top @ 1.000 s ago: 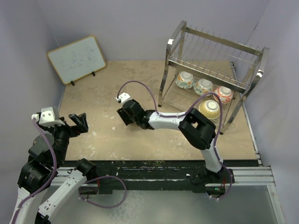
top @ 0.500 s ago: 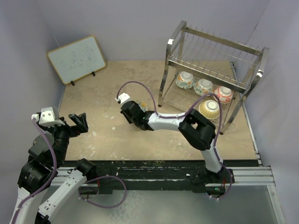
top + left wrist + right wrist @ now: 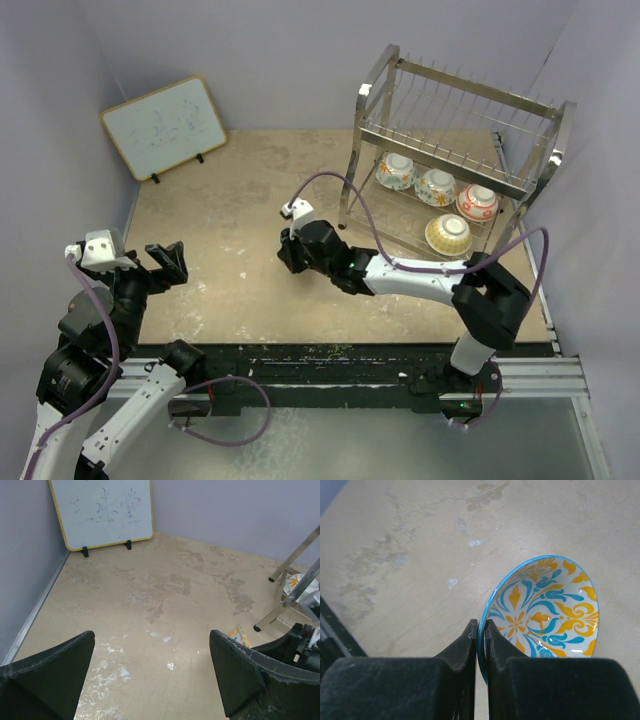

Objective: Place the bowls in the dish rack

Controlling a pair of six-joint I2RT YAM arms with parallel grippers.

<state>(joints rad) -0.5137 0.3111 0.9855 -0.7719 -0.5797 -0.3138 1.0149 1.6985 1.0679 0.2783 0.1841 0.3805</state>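
Observation:
A blue-rimmed bowl point(image 3: 545, 607) with a blue and orange floral inside sits tilted over the tan table, and my right gripper point(image 3: 481, 625) is shut on its near rim. From above, the right gripper point(image 3: 292, 256) hides that bowl at mid-table, left of the dish rack point(image 3: 455, 120). A sliver of the bowl point(image 3: 240, 635) shows in the left wrist view. Several bowls rest on the rack's lower tier, among them a yellow one point(image 3: 396, 172) and a red-orange one point(image 3: 477, 202). My left gripper point(image 3: 165, 262) hangs open and empty at the near left.
A wood-framed whiteboard point(image 3: 163, 127) leans on the back-left wall. The rack's chrome legs point(image 3: 280, 592) stand at the right of the left wrist view. Purple walls close in the table on three sides.
My right gripper has closed on the bowl's rim and shifted right, toward the rack. The left arm has stayed still.

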